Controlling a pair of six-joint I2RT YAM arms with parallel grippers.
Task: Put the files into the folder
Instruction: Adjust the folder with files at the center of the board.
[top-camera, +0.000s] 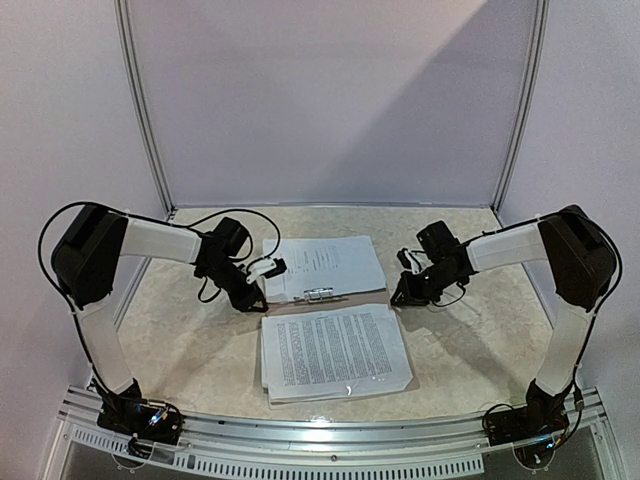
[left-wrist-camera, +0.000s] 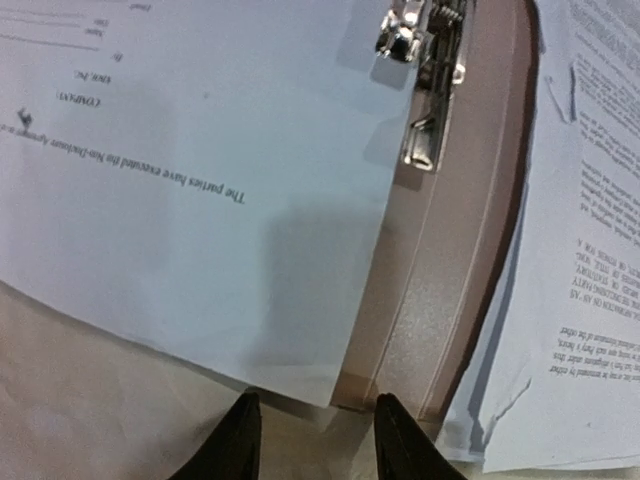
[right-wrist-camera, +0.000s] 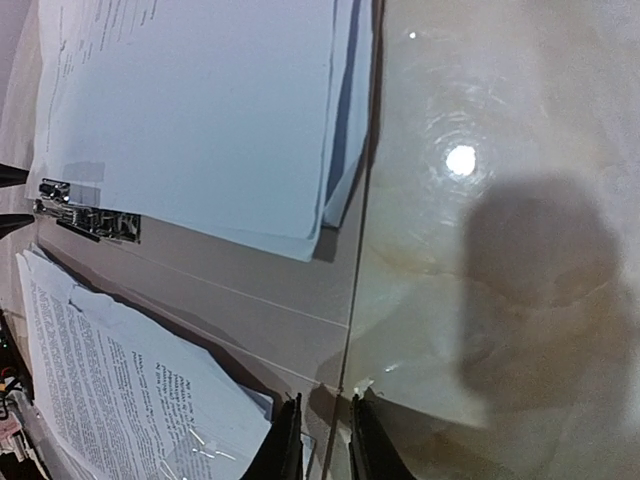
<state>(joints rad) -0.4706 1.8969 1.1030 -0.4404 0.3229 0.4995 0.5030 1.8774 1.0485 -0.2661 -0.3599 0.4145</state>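
Note:
The folder (top-camera: 352, 291) lies open and flat at the table's middle, tan, with a metal clip (top-camera: 318, 294) by its middle strip. A stack of the files (top-camera: 325, 262) rests on it. A second, densely printed stack (top-camera: 335, 352) lies on its front half. My left gripper (left-wrist-camera: 315, 440) is open just short of the left end of the folder's spine, with nothing between its fingers. My right gripper (right-wrist-camera: 325, 445) sits low at the right end of the folder's spine. Its jaws are open only a narrow gap, and the folder's edge runs into it.
The tabletop (top-camera: 470, 340) is glossy beige marble, walled by white panels at the back and sides. Right of the folder, the right wrist view shows bare table (right-wrist-camera: 500, 200) with a light glare. A metal rail (top-camera: 330, 432) runs along the near edge between the arm bases.

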